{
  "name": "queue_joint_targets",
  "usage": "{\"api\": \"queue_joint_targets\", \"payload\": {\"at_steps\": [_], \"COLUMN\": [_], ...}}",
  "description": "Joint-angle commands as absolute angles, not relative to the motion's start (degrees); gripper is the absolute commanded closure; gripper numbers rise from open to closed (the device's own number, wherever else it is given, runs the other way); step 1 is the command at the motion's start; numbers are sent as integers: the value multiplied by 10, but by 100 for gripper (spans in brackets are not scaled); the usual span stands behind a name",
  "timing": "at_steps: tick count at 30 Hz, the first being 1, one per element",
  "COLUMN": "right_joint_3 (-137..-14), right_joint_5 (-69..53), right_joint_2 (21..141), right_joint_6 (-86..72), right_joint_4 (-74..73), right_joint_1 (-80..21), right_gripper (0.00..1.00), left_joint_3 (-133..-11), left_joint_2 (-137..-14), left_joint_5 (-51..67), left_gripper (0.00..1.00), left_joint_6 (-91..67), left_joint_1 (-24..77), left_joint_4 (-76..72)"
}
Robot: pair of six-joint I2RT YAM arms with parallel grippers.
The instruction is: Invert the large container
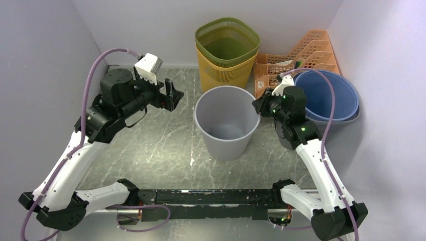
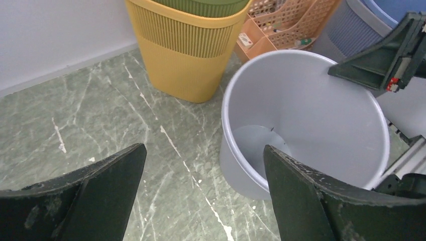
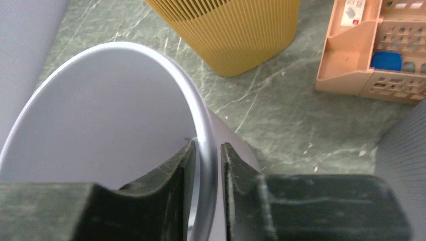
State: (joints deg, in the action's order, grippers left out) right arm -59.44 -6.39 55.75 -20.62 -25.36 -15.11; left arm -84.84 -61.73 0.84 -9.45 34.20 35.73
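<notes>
One grey bin (image 1: 228,145) stands upright, mouth up, at the centre of the table (image 1: 150,145); its inside shows nothing in it. One right claw (image 3: 207,144) sits at the bin's 3 o'clock rim, one finger inside the wall and one outside, opening to let go of the rim. One left claw (image 2: 203,150) hangs apart from the bin at its 9 to 10 o'clock, jaws spread wide and holding nothing, pointed toward the bin. At the bin's 12 o'clock, near but not touching, is one yellow basket (image 1: 221,75) with one green basket (image 1: 201,35) nested in it; the green one's lower part is hidden inside the yellow. At 1 to 2 o'clock are orange racks (image 1: 306,52) against the back wall; their number cannot be settled, since they overlap and the right arm covers part of them. Small items lie in their compartments, one blue and one white, too small to identify. At 2 to 3 o'clock is one blue tub (image 1: 326,95), its near rim cut off by the right arm. The bin's rim under the right claw is covered in the top view, and its far side is out of frame in the right wrist view.
</notes>
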Motion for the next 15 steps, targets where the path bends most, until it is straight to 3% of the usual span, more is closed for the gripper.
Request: {"api": "queue_joint_targets", "payload": {"at_steps": [1, 5, 9, 11, 15], "right_joint_3": [-604, -635, -671, -673, -688], "right_joint_5": [-45, -41, -19, -4, 57], "right_joint_2": [550, 542, 536, 530, 532], "right_joint_6": [-205, -192, -183, -184, -183], "right_joint_4": [-209, -218, -223, -206, -199], "right_joint_1": [-152, -152, -153, -153, -152], "right_gripper": [63, 35, 19, 4, 0], "left_joint_3": [-838, -833, -840, -851, -892], "left_joint_2": [-626, -639, -663, -685, -756], "left_joint_5": [77, 113, 102, 74, -57], "left_gripper": [1, 1, 1, 1, 1], "left_joint_6": [-108, -114, -114, -104, -58], "left_joint_1": [347, 373, 434, 501, 650], "left_joint_4": [321, 291, 266, 260, 286]}}
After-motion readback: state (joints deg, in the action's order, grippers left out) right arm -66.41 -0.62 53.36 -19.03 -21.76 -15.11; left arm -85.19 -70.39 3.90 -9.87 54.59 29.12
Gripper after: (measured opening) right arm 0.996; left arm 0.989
